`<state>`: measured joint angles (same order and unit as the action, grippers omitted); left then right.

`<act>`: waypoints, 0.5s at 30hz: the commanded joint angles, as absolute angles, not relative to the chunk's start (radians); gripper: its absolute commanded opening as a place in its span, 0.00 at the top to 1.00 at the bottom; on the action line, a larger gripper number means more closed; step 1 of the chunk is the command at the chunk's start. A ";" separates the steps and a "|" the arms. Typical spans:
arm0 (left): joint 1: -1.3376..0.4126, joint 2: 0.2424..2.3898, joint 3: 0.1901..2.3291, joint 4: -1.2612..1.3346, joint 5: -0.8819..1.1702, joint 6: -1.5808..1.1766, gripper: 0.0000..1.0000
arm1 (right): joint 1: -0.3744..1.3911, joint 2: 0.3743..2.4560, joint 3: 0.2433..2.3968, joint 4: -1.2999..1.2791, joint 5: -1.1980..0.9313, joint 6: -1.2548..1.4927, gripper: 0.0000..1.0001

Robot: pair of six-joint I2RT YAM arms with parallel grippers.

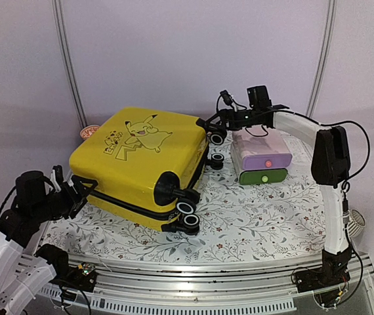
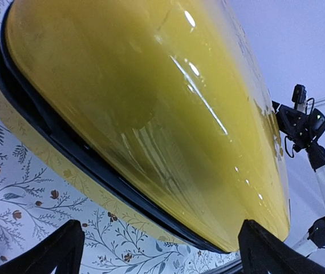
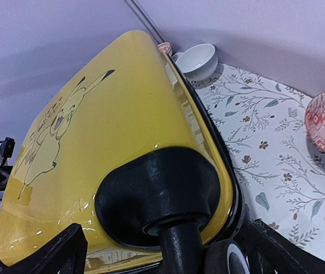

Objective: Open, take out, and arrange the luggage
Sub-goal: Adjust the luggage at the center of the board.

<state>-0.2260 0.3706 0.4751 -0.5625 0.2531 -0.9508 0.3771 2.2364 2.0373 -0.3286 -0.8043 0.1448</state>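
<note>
Left pincer: fingers spread, nothing held, at 8 o'clock corner of luggage. Luggage lies flat and shut, left of table centre, wheels toward 4 o'clock. Right pincer also spread, empty, by far wheel at 2 o'clock. Step judged: unzip. Zipper pull not visible; trace black seam to find it, other arm bracing glossy shell against sliding. Drawer box near at 3 o'clock: mind it when lid swings.
</note>
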 commanded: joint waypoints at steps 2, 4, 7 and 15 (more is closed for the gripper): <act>-0.212 0.459 0.451 -0.335 0.239 -0.969 0.03 | 0.408 2.275 2.062 -0.359 -0.960 0.106 0.00; -0.203 0.526 0.448 -0.278 0.253 -0.961 0.03 | 0.432 2.264 2.060 -0.418 -0.962 0.036 0.00; -0.172 0.616 0.449 -0.184 0.290 -0.944 0.02 | 0.462 2.232 2.024 -0.484 -0.961 -0.071 0.00; -0.043 0.794 0.516 -0.024 0.351 -0.864 0.02 | 0.534 2.011 1.706 -0.416 -0.929 -0.115 0.03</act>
<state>-0.1062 0.6956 0.4744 -0.1593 0.3622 -0.9314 0.4381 2.1609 1.8339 -0.4149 -0.8894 -0.0650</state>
